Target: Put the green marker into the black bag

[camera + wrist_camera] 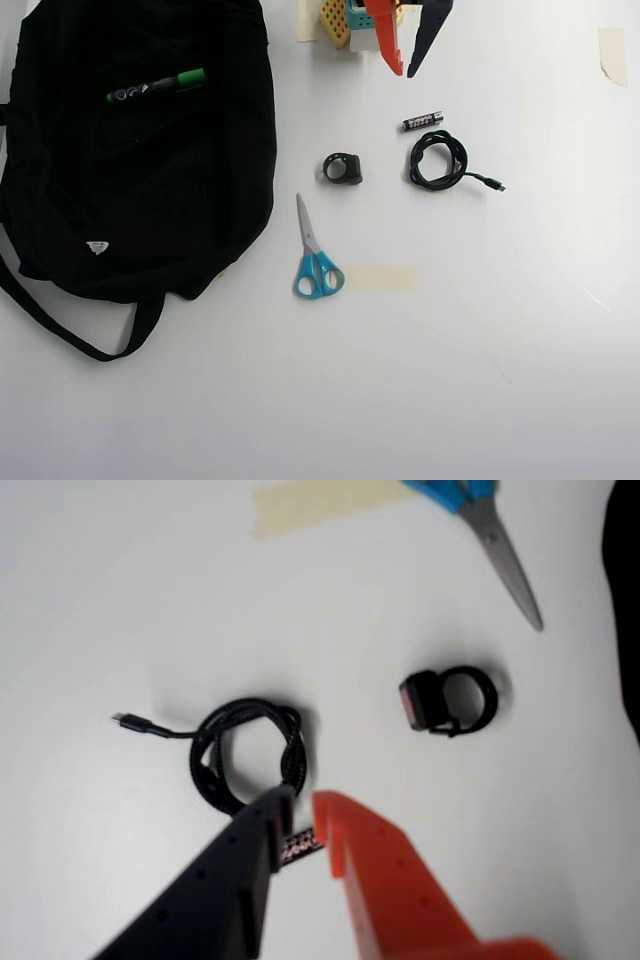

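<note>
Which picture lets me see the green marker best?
The overhead view. There the whole green marker shows, lying on top of the black bag. The wrist view does not show the marker at all; it looks past the gripper at a coiled cable, a battery and scissors.
</note>
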You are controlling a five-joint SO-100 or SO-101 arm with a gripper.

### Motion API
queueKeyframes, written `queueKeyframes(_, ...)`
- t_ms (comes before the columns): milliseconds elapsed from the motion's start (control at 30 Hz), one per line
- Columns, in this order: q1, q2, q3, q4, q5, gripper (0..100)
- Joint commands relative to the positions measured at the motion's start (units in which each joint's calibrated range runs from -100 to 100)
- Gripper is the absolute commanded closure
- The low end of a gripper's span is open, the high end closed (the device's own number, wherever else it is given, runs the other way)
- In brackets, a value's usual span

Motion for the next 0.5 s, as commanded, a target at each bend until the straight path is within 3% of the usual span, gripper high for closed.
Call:
queueKeyframes(0,-1.2,-7.2,10.5,-6.9,0.2,98)
queueKeyframes(167,-2.8,-16.9,28.7,-18.4,0.5,98)
queueKeyframes(333,-1.1,-24.5,43.4,-26.2,8.9,98)
queueKeyframes(467,-1.6,-30.2,51.0,-27.4,8.8,98)
